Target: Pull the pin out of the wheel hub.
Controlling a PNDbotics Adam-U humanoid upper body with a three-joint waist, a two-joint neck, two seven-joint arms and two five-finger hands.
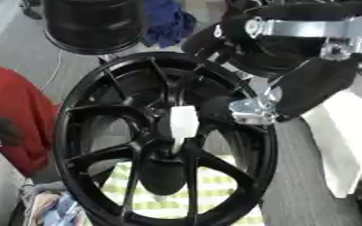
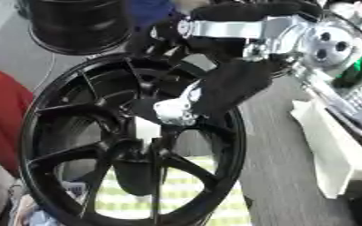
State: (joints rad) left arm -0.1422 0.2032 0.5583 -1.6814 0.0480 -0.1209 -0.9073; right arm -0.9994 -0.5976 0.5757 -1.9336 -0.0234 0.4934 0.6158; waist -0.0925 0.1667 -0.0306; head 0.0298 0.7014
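My right arm [image 1: 315,84] reaches down from the upper right, black forearm angled left; its hand [image 2: 149,108] is dark, fingers indistinct.

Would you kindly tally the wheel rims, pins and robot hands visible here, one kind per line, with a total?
Black wheel rims: 2, the near wheel hub and another rim behind it.
White pins: 1, the pin in the hub centre.
Robot hands: 2, the right hand reaching in and the left hand at the left edge.
Total: 5
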